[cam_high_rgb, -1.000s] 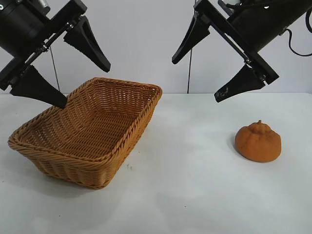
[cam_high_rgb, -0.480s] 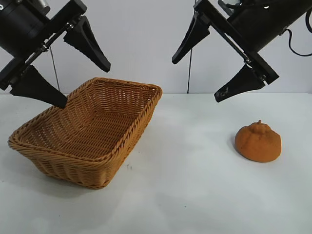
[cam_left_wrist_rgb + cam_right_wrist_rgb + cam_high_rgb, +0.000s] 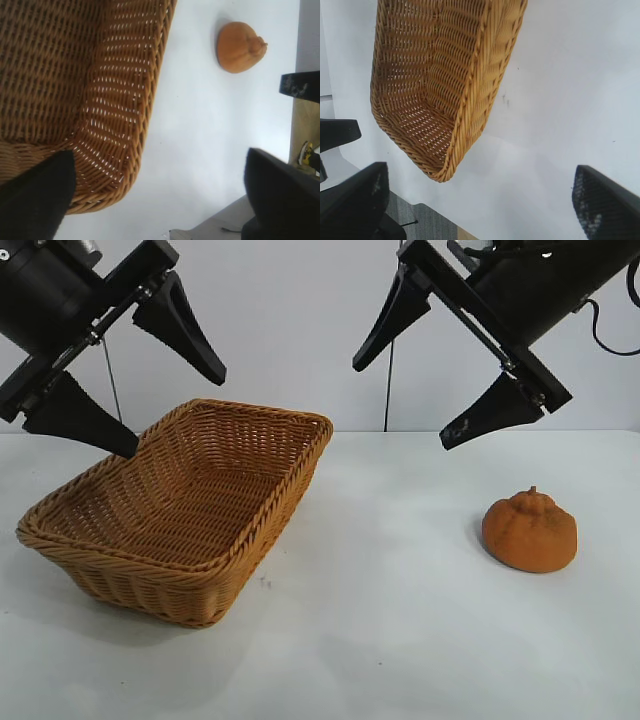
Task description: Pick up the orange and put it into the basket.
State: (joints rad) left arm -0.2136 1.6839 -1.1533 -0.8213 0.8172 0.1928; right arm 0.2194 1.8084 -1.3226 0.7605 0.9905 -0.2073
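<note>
The orange [image 3: 530, 531] is a squat, lumpy dull-orange fruit lying on the white table at the right. The left wrist view also shows the orange [image 3: 240, 46], well apart from the basket [image 3: 125, 100]. The woven wicker basket [image 3: 290, 490] stands on the left and holds nothing. My right gripper [image 3: 405, 404] hangs open high above the table, up and to the left of the orange, gripping nothing. My left gripper [image 3: 170, 416] is open above the basket's far left rim. The right wrist view shows the basket [image 3: 470, 75] beyond the open right gripper [image 3: 479, 172], not the orange.
The white table [image 3: 400, 620] stretches bare between basket and orange. A plain white wall stands behind it. One finger of the other arm shows at an edge of each wrist view, the right arm's finger [image 3: 300, 85] and the left arm's finger [image 3: 340, 132].
</note>
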